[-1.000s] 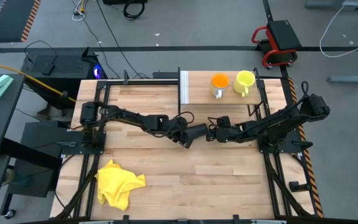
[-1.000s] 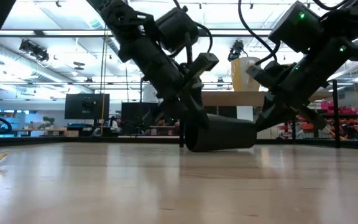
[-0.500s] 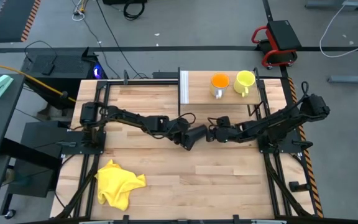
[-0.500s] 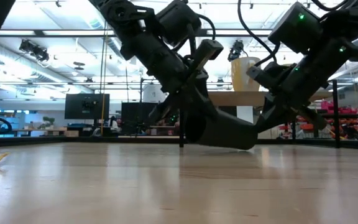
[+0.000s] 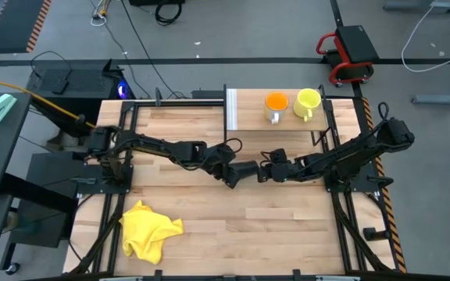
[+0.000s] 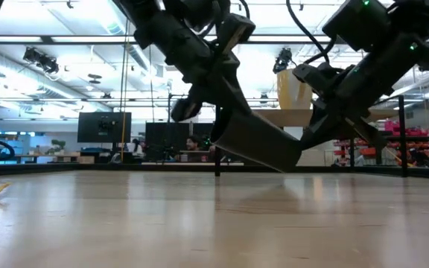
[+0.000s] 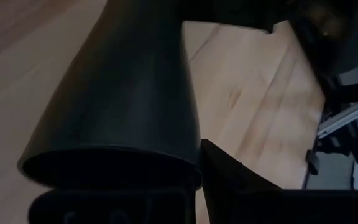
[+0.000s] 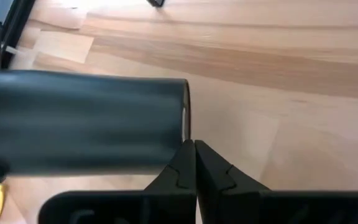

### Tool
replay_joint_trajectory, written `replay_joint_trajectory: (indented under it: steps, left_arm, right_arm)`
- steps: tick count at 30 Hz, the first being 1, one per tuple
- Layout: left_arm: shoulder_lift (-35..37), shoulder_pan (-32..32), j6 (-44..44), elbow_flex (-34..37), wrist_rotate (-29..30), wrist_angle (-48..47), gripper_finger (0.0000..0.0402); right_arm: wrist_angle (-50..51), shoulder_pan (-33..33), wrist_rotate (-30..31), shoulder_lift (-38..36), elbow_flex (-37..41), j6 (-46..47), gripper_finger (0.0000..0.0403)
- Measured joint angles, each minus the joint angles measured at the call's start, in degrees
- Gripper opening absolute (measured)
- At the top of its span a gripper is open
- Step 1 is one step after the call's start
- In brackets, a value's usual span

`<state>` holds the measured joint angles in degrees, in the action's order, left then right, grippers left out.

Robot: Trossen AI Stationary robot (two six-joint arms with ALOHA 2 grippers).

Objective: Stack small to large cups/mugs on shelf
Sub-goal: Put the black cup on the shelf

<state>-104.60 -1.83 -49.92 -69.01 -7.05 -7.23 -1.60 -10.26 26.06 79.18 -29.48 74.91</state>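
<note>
Left gripper (image 5: 233,173) clamped on black cup (image 6: 255,143) rim, right gripper (image 5: 266,170) shut empty beside base; looks light, stiff, slick—best pinched through rim wall.

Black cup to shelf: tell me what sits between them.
Nothing visible on the bare tabletop between them. The black cup is held tilted, clear of the table, by the left gripper, mid-table. The shelf has the orange cup and yellow-green mug around its middle and right; the rest is free.

Black cup (image 5: 245,170); orange cup (image 5: 276,104), pale base; yellow-green mug (image 5: 307,102); yellow cloth (image 5: 150,228); light-wood shelf (image 5: 250,114).
</note>
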Motion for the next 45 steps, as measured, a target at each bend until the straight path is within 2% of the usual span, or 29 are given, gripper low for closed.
replay_joint_trajectory:
  steps: [4,9,12,21,24,30,35,39,45]
  left_arm:
    - [0.83,0.12,0.29,-0.06,0.09,-2.22,0.0021]
    - [2.46,0.26,0.88,-0.04,0.49,-5.3,0.0016]
    - [3.0,0.15,1.31,-0.04,1.27,-7.12,0.0015]
    - [5.48,0.9,2.18,-1.64,2.92,-12.1,0.0014]
    - [5.47,0.57,3.59,-3.29,5.63,-14.65,0.0012]
    - [5.49,-0.11,5.45,-5.74,4.94,-18.33,0.0018]
    - [5.41,-0.13,5.67,-5.82,4.68,-20.02,0.001]
    - [5.42,0.21,5.61,-5.81,4.52,-21.82,0.0019]
    - [5.43,1.03,5.65,-5.81,3.51,-23.41,0.0013]
  right_arm:
    - [0.57,0.0,-0.51,1.39,-1.83,-0.11,0.0]
    - [-0.16,-0.17,-2.44,7.65,-5.33,-2.09,0.0]
    - [-0.75,-0.8,-2.76,8.99,-5.5,-1.57,0.0]
    - [-0.99,-4.0,-2.41,5.07,-5.4,-1.61,0.0]
    - [-4.88,-6.08,-0.24,2.88,-6.0,-2.49,0.0]
    - [-1.28,-6.8,3.03,1.02,-6.85,-3.57,0.0]
    - [-0.74,-5.44,4.01,1.62,-6.89,-4.1,0.0]
    - [-0.31,-3.0,4.08,2.42,-6.85,-4.59,0.0]
    - [-3.5,-0.6,1.64,4.41,-6.78,-6.5,0.0]
